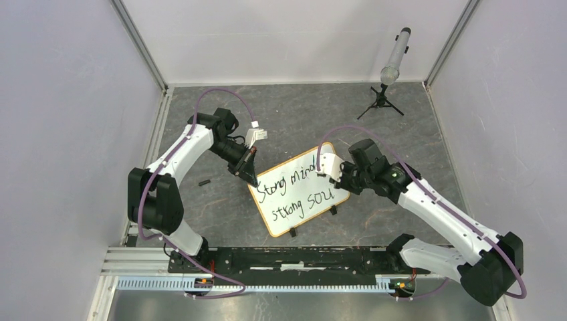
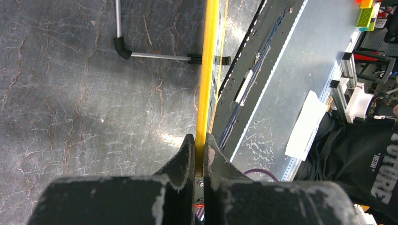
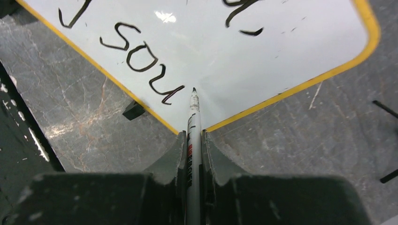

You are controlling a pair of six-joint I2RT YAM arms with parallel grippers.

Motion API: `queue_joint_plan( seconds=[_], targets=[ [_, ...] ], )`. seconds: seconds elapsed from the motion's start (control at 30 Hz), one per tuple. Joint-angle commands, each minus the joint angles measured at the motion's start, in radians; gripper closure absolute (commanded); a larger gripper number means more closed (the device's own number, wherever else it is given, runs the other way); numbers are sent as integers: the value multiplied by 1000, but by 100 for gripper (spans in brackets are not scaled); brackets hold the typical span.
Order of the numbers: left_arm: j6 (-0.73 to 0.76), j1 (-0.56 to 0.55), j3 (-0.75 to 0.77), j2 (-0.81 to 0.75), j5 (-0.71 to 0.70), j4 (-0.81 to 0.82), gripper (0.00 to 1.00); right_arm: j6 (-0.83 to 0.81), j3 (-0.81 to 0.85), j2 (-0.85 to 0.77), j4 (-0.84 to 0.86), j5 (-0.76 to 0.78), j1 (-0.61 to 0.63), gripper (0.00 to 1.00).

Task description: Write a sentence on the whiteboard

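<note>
The whiteboard (image 1: 301, 189) lies tilted on the dark mat, with an orange-tan frame, two black feet on its near edge and black writing in two lines. My left gripper (image 1: 253, 179) is shut on the board's left edge; the left wrist view shows the jaws clamped on the yellow frame (image 2: 206, 84). My right gripper (image 1: 339, 179) is shut on a white marker (image 3: 193, 126) at the board's right edge. The marker's black tip points at the white surface (image 3: 263, 42) just after the last written letter; I cannot tell whether it touches.
A small black cap-like piece (image 1: 204, 182) lies on the mat left of the board. A telescope on a small black tripod (image 1: 382, 100) stands at the back right. White walls enclose the mat on three sides. A metal rail (image 1: 267, 284) runs along the near edge.
</note>
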Motion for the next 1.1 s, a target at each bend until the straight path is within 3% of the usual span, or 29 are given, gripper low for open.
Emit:
queue_joint_plan(
  seconds=[0.0, 0.27, 1.07],
  targets=[
    [1, -3, 9, 5, -81, 63, 98, -11, 72, 7, 19, 15, -4, 100],
    [2, -3, 2, 1, -87, 63, 98, -4, 84, 34, 68, 78, -8, 100],
    [7, -2, -2, 1, -83, 63, 98, 4, -92, -21, 35, 30, -8, 100]
  ],
)
